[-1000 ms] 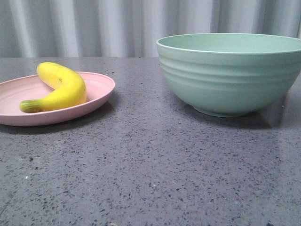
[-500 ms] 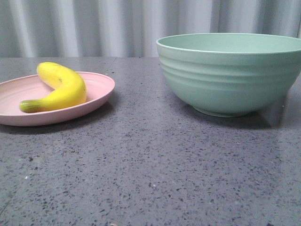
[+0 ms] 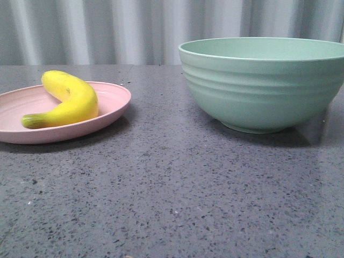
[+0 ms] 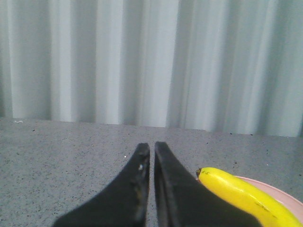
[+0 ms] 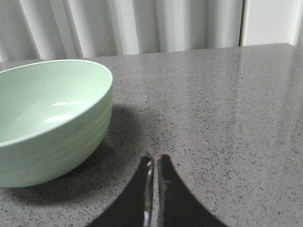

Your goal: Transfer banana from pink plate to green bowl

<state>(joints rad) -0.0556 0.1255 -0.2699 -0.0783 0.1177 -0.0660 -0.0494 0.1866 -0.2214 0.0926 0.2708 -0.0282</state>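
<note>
1. Banana (image 3: 67,102) lies on its side on the pink plate (image 3: 110,107), at about 9 o'clock in the front view; greenish stem end points toward the camera and left, curve bulging to the right.
2. Pink plate sits flat on the grey speckled table (image 3: 172,193), left side, its left edge cut off by the frame.
3. Green bowl (image 3: 263,83) stands upright on the table at about 2 o'clock, well apart from the plate, bare tabletop between them. Inside, as far as the right wrist view shows, nothing is visible.
4. Left gripper (image 4: 152,150): jaws nearly together, only a thin slit between the black fingers, holding nothing. Banana tip and a sliver of plate rim appear just beside it in the left wrist view; not touching.
5. Right gripper (image 5: 154,162): jaws likewise narrow, nothing between them, above bare table near the bowl's foot shadow.
6. Pale pleated curtain (image 3: 134,32) closes off the far edge of the table.
</note>
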